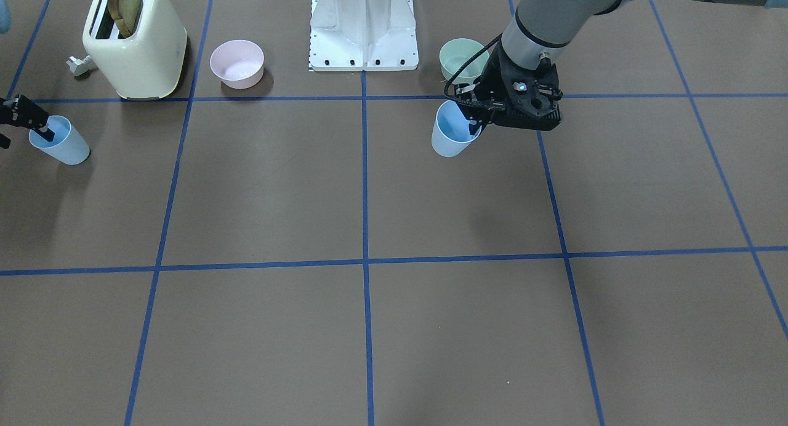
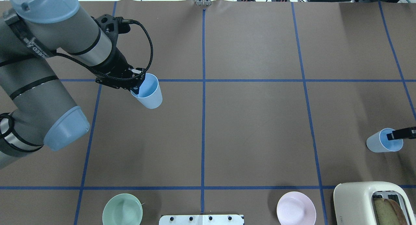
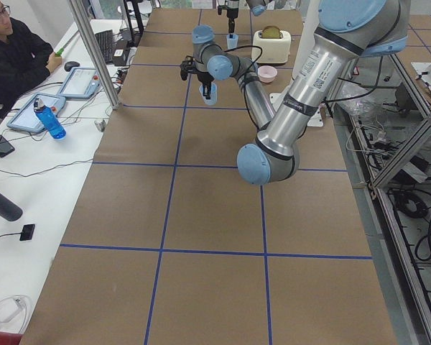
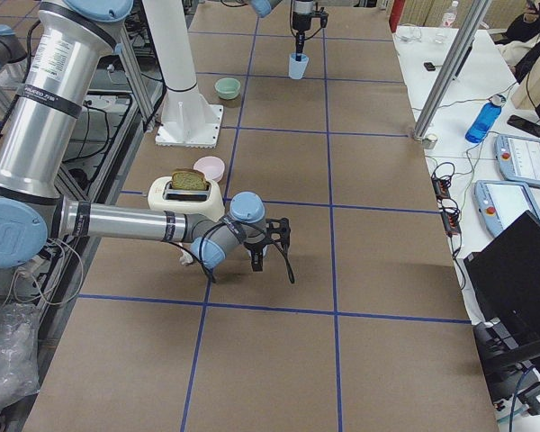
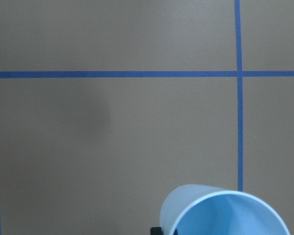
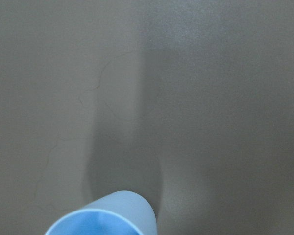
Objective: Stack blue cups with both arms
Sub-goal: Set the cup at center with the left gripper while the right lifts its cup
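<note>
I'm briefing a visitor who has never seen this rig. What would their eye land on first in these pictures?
The left gripper pinches the rim of one blue cup, which seems lifted off the table. Far across, the right gripper has a finger inside the other blue cup near the table's end. A cream toaster holding bread stands close by that one.

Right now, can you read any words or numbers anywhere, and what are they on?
"UNEED": white letters, as far as they can be made out, on the black strap round the left arm; the rest is unreadable.
White print on the right arm's black band: too small to read.
Nothing else readable.
</note>
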